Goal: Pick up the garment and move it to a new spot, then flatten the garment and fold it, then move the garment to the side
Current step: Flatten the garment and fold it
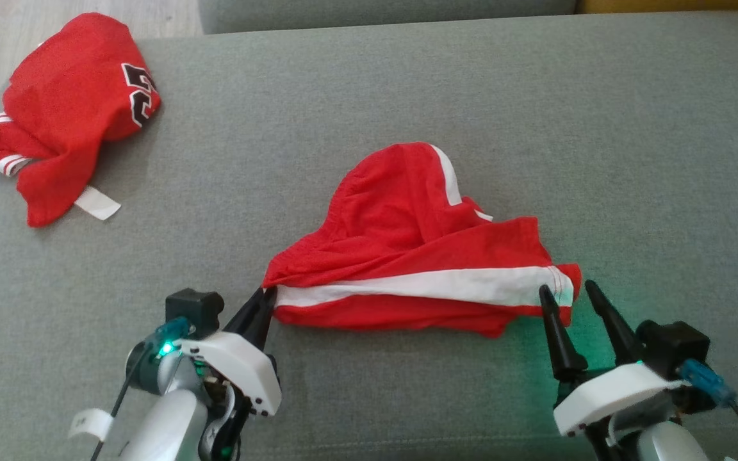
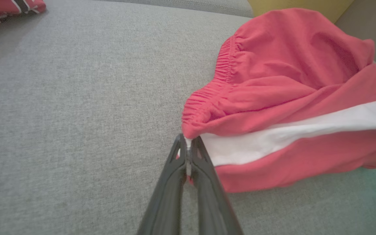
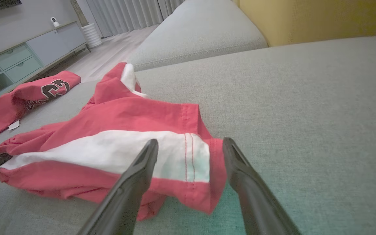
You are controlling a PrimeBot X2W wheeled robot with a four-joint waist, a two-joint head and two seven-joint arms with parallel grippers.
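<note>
Tips of left end effector (image 1: 265, 296) (image 2: 188, 143) are pinched shut on waistband corner of shorts (image 1: 407, 230), right at the white stripe's end. At opp. end, right end effector (image 1: 567, 289) (image 3: 190, 142) is wide open, hem corner btwn its fingers; contact w/ cloth can't tell. Shorts lie crumpled mid-sofa (image 1: 535, 96), red w/ white side stripe running from one end effector to the other, rear part humped up. Jersey (image 1: 68, 102), red w/ black numerals, sits bunched at sofa's far left edge, well apart from shorts.
</note>
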